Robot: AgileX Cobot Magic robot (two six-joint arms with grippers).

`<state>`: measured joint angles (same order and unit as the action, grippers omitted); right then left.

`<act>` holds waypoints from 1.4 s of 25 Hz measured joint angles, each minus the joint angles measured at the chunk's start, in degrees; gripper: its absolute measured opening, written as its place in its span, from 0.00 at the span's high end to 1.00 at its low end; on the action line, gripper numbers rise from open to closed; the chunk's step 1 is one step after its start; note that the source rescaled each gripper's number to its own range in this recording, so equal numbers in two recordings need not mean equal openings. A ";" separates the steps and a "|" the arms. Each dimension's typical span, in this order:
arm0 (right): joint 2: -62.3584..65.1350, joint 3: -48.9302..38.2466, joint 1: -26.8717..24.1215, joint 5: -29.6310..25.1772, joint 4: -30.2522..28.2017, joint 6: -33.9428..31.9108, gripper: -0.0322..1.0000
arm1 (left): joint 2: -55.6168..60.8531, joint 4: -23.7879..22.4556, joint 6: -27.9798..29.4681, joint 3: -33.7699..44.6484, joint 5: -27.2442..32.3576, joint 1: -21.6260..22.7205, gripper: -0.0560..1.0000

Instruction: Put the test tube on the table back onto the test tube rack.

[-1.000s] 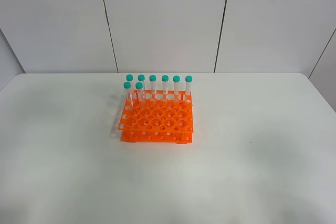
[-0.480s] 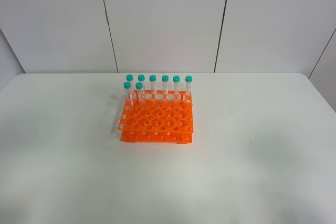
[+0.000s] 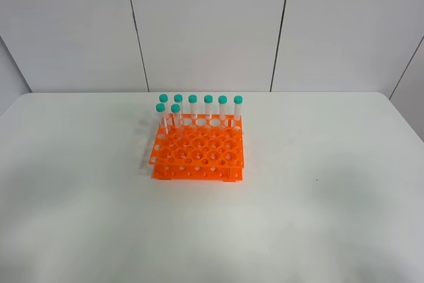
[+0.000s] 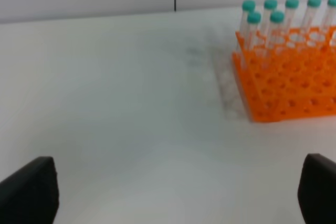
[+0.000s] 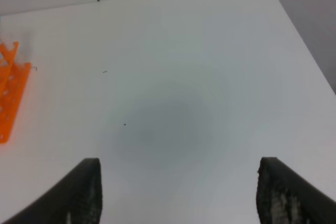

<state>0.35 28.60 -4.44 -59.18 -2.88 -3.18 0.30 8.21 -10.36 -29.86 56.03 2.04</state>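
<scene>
Change since earlier: you will find nothing moved in the high view; the rack and its tubes sit exactly where they did a second ago.
Test tube rack: your orange test tube rack (image 3: 197, 153) stands flat on the table (image 3: 318, 217), a little left of the middle and toward the far edge. The left wrist view shows it (image 4: 287, 77) off to one side; the right wrist view catches only one edge of it (image 5: 10, 94).
Test tubes: you can count eight clear test tubes (image 3: 208, 111) with teal caps, all upright in the rack. Six fill the back row and two stand in the next row at the left end. The left wrist view shows several of them (image 4: 277, 30).
Tube on the table: you cannot see any tube lying on the tabletop in these views, so every tube you have in sight is in the rack.
Left gripper: your left gripper (image 4: 178, 195) hangs over bare table with its jaws spread fully wide and nothing between them. Only the two dark fingertips (image 4: 31, 190) show at the frame's edges.
Right gripper: your right gripper (image 5: 181, 192) is also over bare table, well apart from the rack, its jaws wide apart and holding nothing.
Arms: neither arm shows in the high view.
</scene>
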 joint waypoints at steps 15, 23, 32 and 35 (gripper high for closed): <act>0.00 0.00 0.00 0.00 0.00 0.00 0.20 | 0.00 4.82 -4.42 0.14 5.56 0.00 0.00; 0.00 0.00 0.00 0.00 0.00 0.00 0.20 | 0.09 0.19 0.53 0.51 6.88 0.00 0.00; 0.00 0.00 0.00 0.00 0.00 0.00 0.20 | 0.09 -0.51 1.86 0.51 6.83 0.00 0.00; 0.00 0.00 0.00 0.00 0.00 0.00 0.20 | 0.09 -0.51 1.86 0.51 6.83 0.00 0.00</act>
<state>0.35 28.60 -4.44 -59.18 -2.88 -3.18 0.39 7.70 -8.49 -29.35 62.86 2.04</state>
